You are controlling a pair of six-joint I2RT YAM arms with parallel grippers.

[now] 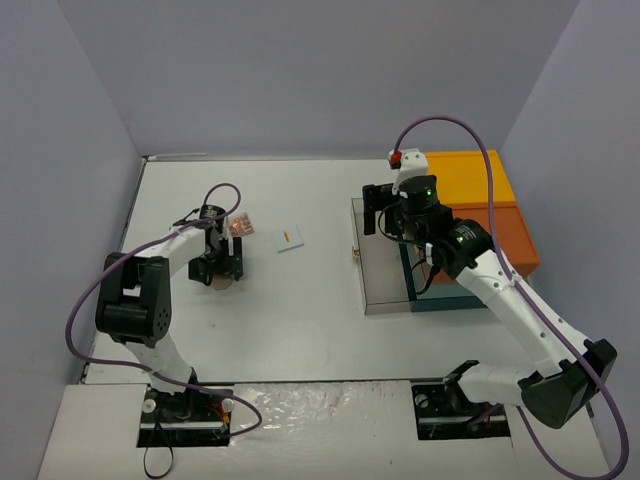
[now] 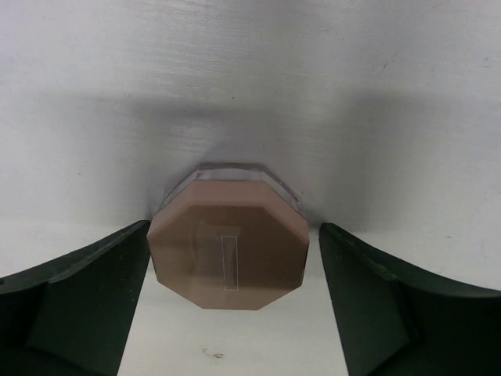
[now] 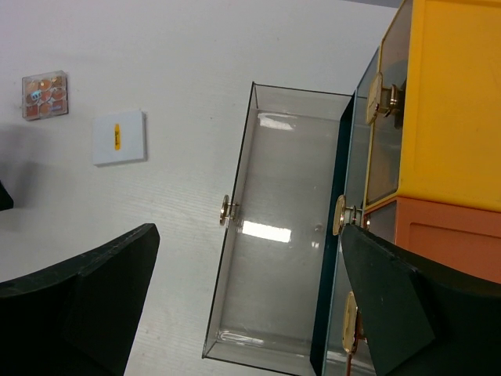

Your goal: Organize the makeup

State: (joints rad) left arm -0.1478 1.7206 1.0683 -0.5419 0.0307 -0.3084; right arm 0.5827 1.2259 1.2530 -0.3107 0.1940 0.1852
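- Compact [image 2: 227, 251]: peach and eight-sided, it lies flat on the white table [image 1: 300, 330] at the left, just in front of the pink-squared palette [image 1: 238, 226] and well apart from the storage box [image 1: 470, 180].
- Left gripper [image 2: 235, 227]: set low over the compact with its fingers spread, one on each side. One finger looks to be at the compact's edge and the other stands just clear, so nothing is pinched yet.
- Palette and white card [image 1: 289, 239]: these lie flat on the table between the two arms, apart from each other and untouched.
- Right gripper [image 3: 250, 235]: spread wide and holding nothing, it hovers above the clear drawer [image 3: 274, 290], which stands pulled out of the box. No cosmetics show inside the drawer.
- Step in hand, as judged: the pick-up of the compact, early in the sorting.
- Next move, as judged: it calls for an even pinch on two opposite flat sides, a straight lift, then a carry across to the drawer. An off-centre pinch could let the low, smooth case slip or spin.
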